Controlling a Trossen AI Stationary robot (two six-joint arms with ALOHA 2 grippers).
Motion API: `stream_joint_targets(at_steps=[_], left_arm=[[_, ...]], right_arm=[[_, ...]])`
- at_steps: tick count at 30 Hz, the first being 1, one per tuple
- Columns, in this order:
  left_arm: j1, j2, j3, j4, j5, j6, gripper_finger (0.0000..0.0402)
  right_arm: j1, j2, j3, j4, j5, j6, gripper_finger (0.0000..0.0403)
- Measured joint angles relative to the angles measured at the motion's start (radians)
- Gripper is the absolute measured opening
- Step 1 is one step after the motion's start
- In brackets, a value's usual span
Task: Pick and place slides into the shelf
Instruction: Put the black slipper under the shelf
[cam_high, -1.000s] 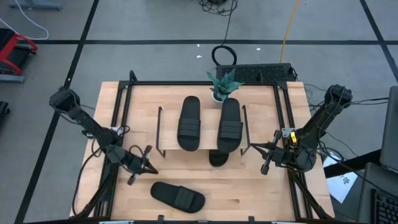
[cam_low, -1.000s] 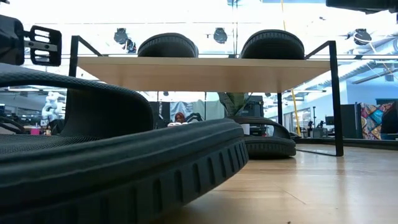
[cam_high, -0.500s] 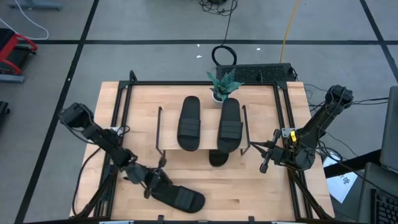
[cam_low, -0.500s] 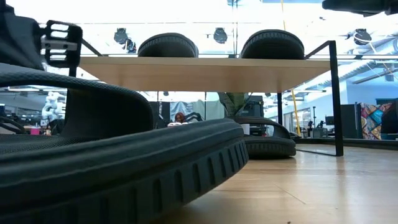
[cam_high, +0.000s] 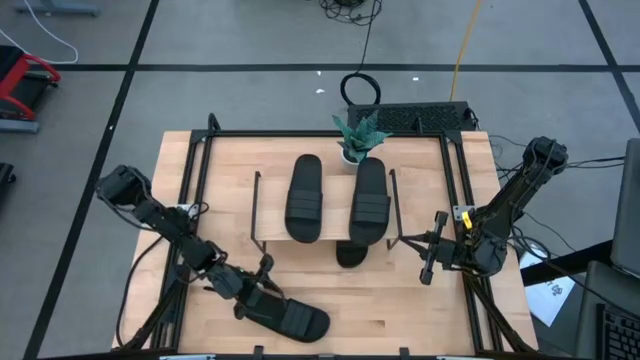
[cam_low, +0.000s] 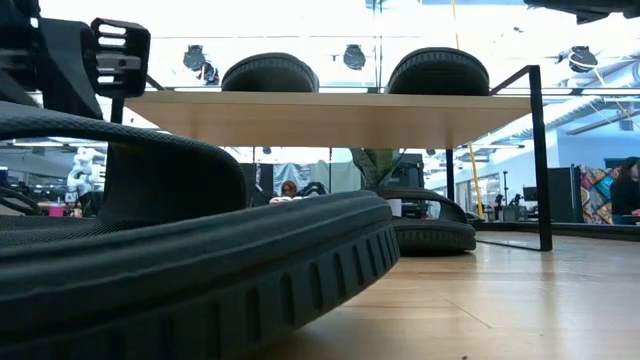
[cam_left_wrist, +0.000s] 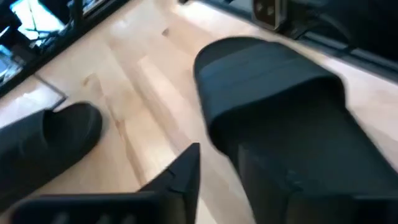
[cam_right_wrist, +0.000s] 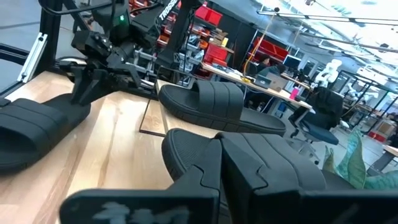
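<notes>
Four slides: two lie side by side on top of the shelf (cam_high: 270, 235); one sits under it; one lies loose at the front of the worktop (cam_high: 400, 290)
Left slide on shelf (cam_high: 305, 197): lengthwise on the light top board, strap across its middle; just beside its neighbour
Right slide on shelf (cam_high: 369, 201): parallel to the first; its far end near the small potted plant (cam_high: 358, 137) at the back of the worktop
Slide under shelf (cam_high: 351, 254): only its rounded end pokes out past the front edge of the board in the high view; in the low view it rests on the worktop beneath the board, behind the near slide
Front slide (cam_high: 296, 318): flat on the worktop near the front edge, lying slantwise; fills the near part of the low view
Left hand (cam_high: 257, 288): low over the heel end of the front slide; fingers parted, one dark finger (cam_left_wrist: 180, 177) beside the slide's strap with bare wood between them; grasping nothing
Right hand (cam_high: 431, 260): beside the shelf's right end, apart from every slide; fingers closed, holding nothing
Shelf frame: thin dark wire legs at both ends; stands mid-worktop between the two arms
</notes>
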Motion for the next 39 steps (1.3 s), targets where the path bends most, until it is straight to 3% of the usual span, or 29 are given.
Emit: stream_joint_targets(at_steps=[6,11,18,29,33,39], left_arm=[[0.004,0.001,0.0,0.011,0.007,0.133,0.0203],[0.013,0.063,0.003,0.096,0.014,0.23,0.0244],[0.034,0.175,0.064,0.18,0.02,0.304,0.0255],[0.086,0.276,0.137,0.176,0.097,0.281,0.0255],[0.096,0.276,0.137,0.174,0.111,0.286,0.0226],[0.101,0.276,0.137,0.179,0.116,0.308,0.0087]], right_arm=[[0.0,0.0,0.0,0.006,0.0,0.0,0.0],[0.0,0.0,0.0,0.006,0.0,0.014,0.0],[0.0,0.0,0.0,0.006,-0.001,0.023,0.0],[0.0,0.0,0.0,0.005,-0.001,0.021,0.0],[0.0,0.0,0.0,0.005,-0.001,0.019,0.0],[0.0,0.0,0.0,0.005,-0.001,0.019,0.0]])
